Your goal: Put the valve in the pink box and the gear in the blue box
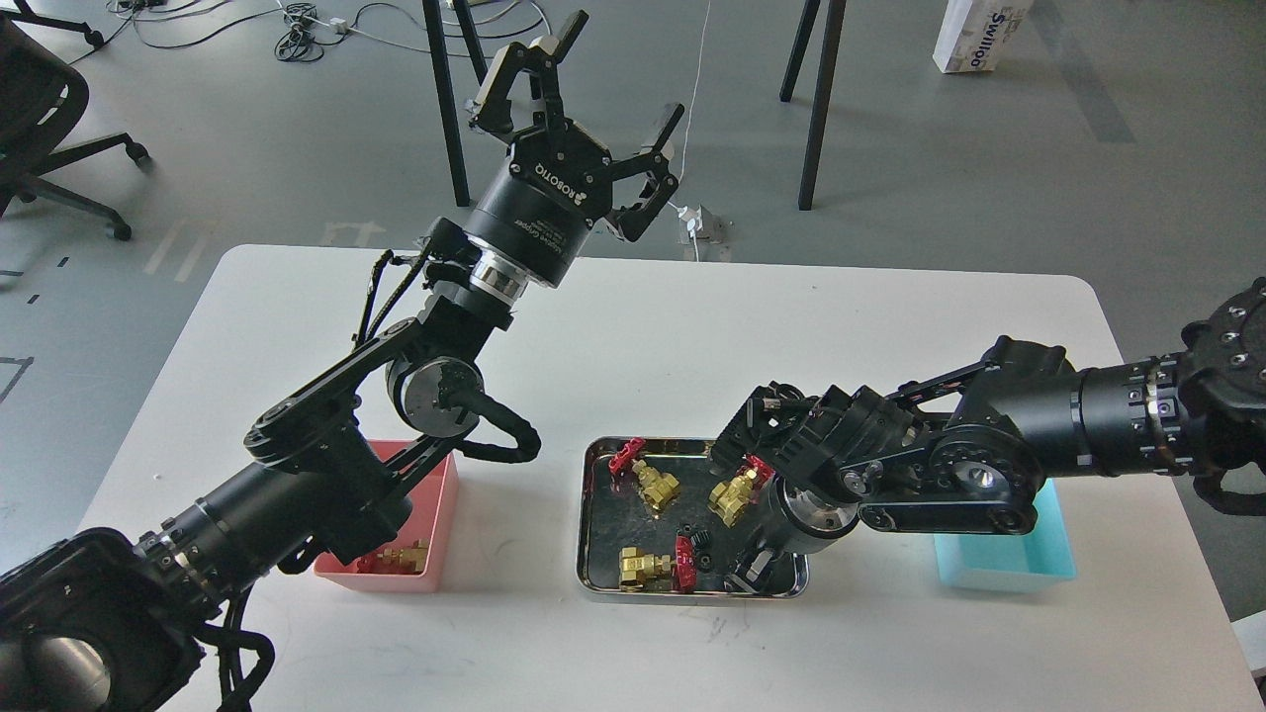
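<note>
Where the left hand (584, 114) gapes, casing reads ROBOTIQ, box (979, 35) reads Swilloo.

Right gripper (754, 577) pointed down into steel tray (593, 514); fingers dark and foreshortened under the wrist, spread not readable. Right arm covered tray's right part and most of blue box (1004, 569); box contents unseen. Left arm hid much of pink box (440, 534); one valve (398, 560) there showed only partly. Gear (701, 543) too small for teeth to be made out.
</note>
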